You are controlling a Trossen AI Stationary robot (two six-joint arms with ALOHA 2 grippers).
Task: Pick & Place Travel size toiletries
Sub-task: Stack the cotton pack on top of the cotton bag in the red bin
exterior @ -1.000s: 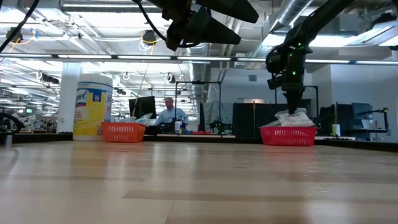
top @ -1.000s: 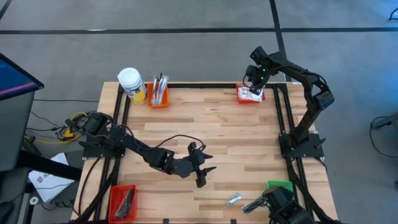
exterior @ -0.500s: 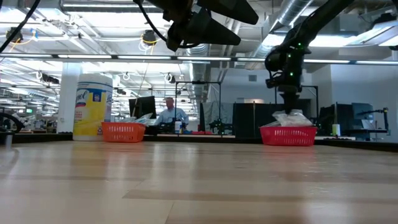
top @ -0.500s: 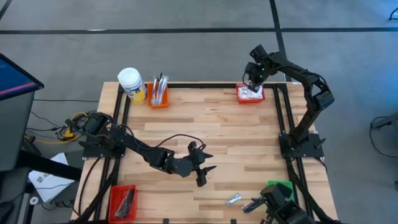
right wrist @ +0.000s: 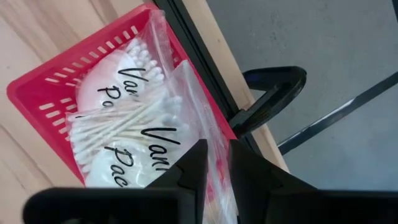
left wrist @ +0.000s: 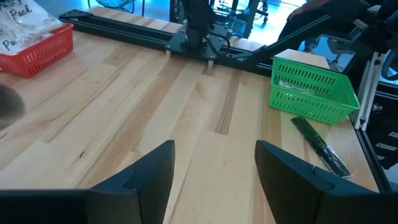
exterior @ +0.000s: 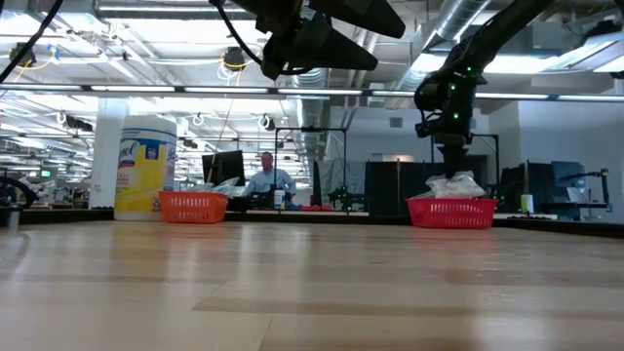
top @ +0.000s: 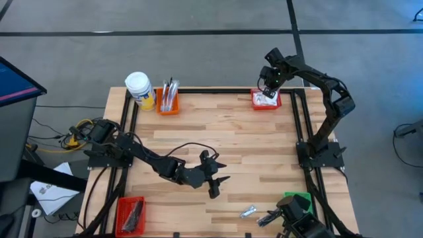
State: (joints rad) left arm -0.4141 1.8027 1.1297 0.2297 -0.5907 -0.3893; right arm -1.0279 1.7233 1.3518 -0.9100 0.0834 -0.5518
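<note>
place: open-plan lab/workshop | evidence: exposed ceiling ducts [exterior: 507,39], monitors [exterior: 229,166], seated person [exterior: 265,178]

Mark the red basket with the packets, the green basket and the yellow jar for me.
red basket [right wrist: 50,109]: right wrist view, on its slotted side wall.
green basket [left wrist: 311,96]: left wrist view, on its front mesh wall.
yellow jar [exterior: 146,166]: low view, on its label.

- surface [top: 231,139]: light wood planks, black frame
- bin [right wrist: 56,99] under right arm: red; clear packets [right wrist: 134,134] inside, white swabs, black lettering
- bin [left wrist: 314,87]: green mesh
- bin [top: 167,104]: orange
- jar [exterior: 146,166]: yellow label, white cap
- near-left bin [top: 131,215]: red, dark bars inside
</note>
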